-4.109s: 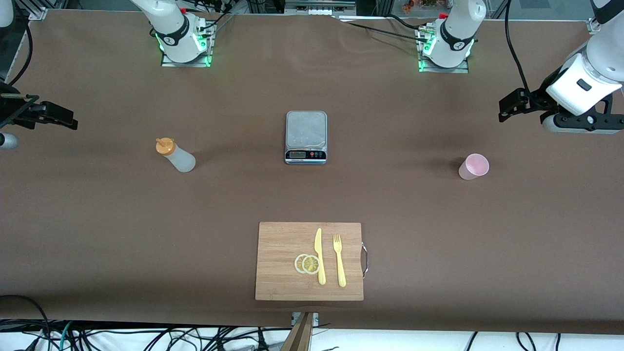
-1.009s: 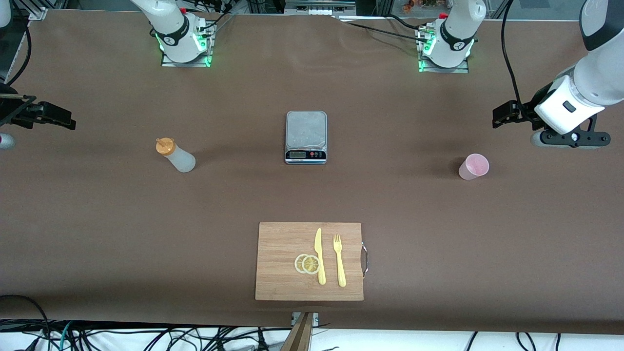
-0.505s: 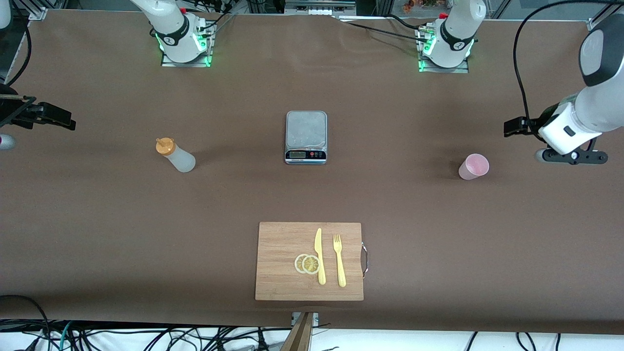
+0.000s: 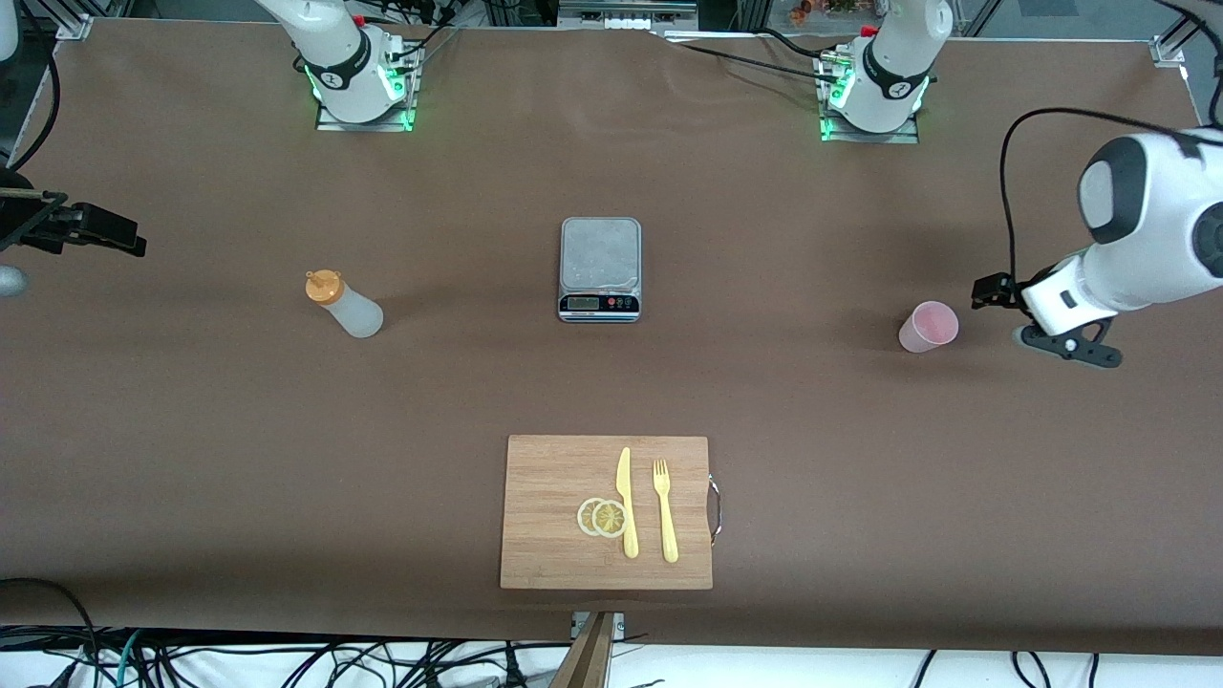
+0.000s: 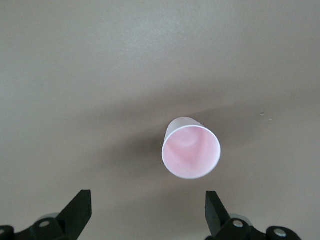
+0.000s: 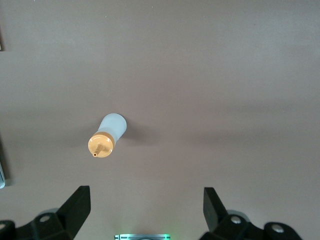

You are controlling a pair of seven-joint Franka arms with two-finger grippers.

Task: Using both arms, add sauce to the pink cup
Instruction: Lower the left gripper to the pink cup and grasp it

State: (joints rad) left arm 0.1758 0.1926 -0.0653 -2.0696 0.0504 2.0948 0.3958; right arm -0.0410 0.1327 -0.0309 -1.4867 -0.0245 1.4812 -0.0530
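Two arms share this job, and the layout suits that split. The sauce (image 4: 345, 305) stands upright at about nine o'clock from the scale (image 4: 599, 268), toward the right arm's end of the bench (image 4: 191, 459); the pink cup (image 4: 928, 327) stands upright at about three o'clock from the scale, toward the left arm's end. We judge each thing sits where its own arm can reach it, with the scale between them as the likely meeting spot.

The left gripper (image 4: 994, 291) hangs well above the table, to the side of the cup, at roughly three o'clock from it and not touching. Its forearm lies nearly level, the wrist turned toward the cup, and the left wrist view shows the cup's mouth between jaws spread wide and empty. We read this as the approach for a top-down grasp.

The right gripper (image 4: 115, 234) waits well apart from the bottle, over the bench edge at about ten o'clock from it. Its jaws are spread wide too, holding nothing.

A wooden board (image 4: 554, 564) with knife (image 4: 625, 502), fork (image 4: 664, 509) and lemon slices (image 4: 602, 517) lies at six o'clock from the scale, untouched.
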